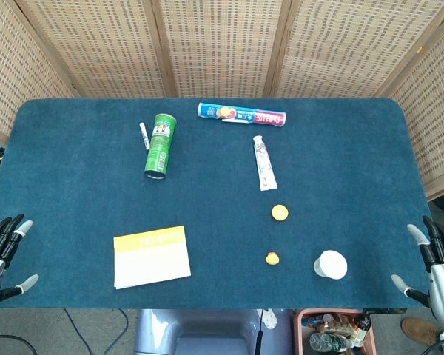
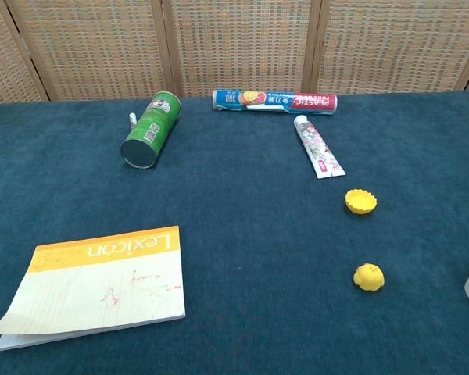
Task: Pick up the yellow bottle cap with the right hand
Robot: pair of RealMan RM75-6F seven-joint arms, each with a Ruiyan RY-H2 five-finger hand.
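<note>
The yellow bottle cap [image 1: 280,213] [image 2: 360,201] lies open side up on the blue cloth, right of centre, just below a white tube. My right hand [image 1: 431,260] hangs at the table's right front corner, fingers spread, holding nothing, well to the right of the cap. My left hand [image 1: 1,248] sits at the left front corner, fingers also apart and empty. Neither hand shows in the chest view.
A small yellow duck toy [image 1: 272,259] [image 2: 368,276] and a white cup [image 1: 331,265] lie in front of the cap. The toothpaste tube [image 1: 264,163], a blue cling-film box [image 1: 242,115], a green can [image 1: 160,145] and a pen [image 1: 143,135] lie further off, and a yellow notebook [image 1: 152,256] lies at the front left.
</note>
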